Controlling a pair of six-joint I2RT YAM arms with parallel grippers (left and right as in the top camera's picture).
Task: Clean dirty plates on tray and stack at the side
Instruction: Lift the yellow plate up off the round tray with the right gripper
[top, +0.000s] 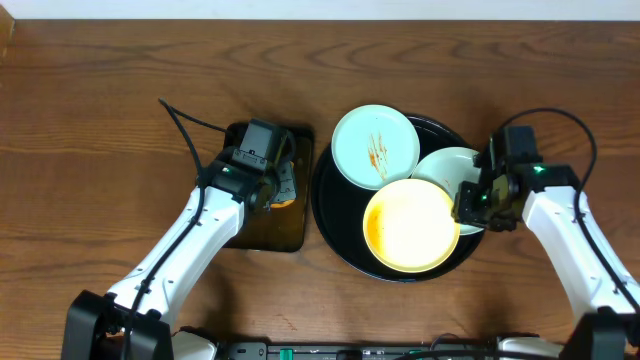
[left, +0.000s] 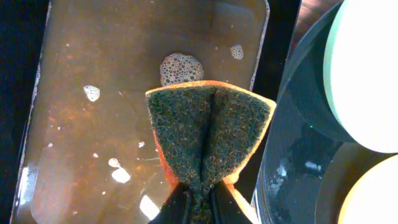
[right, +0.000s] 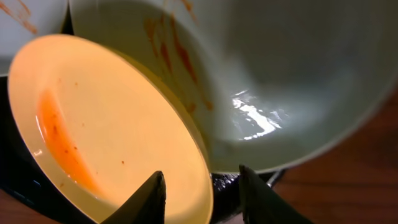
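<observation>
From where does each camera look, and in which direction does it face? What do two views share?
Overhead: above the table, facing straight down; the left arm and right arm show.
Left wrist: on the left arm, looking down at the sponge over the rectangular tray; its shut fingers show.
Right wrist: low at the round tray, facing the yellow plate; its parted fingers show.
Shared: overhead and right wrist both show the yellow plate.

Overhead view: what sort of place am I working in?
Probably a tabletop dishwashing setup: sauce-smeared plates on a round black tray, a sponge over a tray of sudsy water, on a wood-grain table.
</observation>
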